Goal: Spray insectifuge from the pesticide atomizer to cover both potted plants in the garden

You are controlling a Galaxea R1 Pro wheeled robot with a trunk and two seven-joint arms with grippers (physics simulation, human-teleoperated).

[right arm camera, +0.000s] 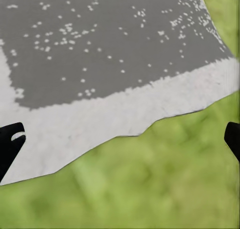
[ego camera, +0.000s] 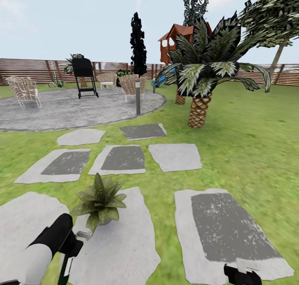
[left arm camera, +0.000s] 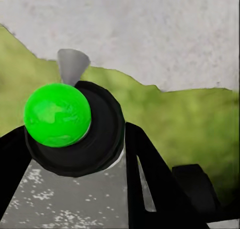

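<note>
Pesticide atomizer (left arm camera: 75, 124) sitting clamped in our left gripper (ego camera: 70, 252), at seven o'clock of the potted plant (ego camera: 99, 202); our right gripper (ego camera: 243, 274) is hanging wide, empty. Pickup looks done; we are judging spraying still ahead.

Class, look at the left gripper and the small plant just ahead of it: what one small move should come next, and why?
Probably a spray at the potted plant. The left gripper is shut on the atomizer, whose pale nozzle points ahead, and in the head view the plant stands on the stone slab just beyond that hand.
</note>
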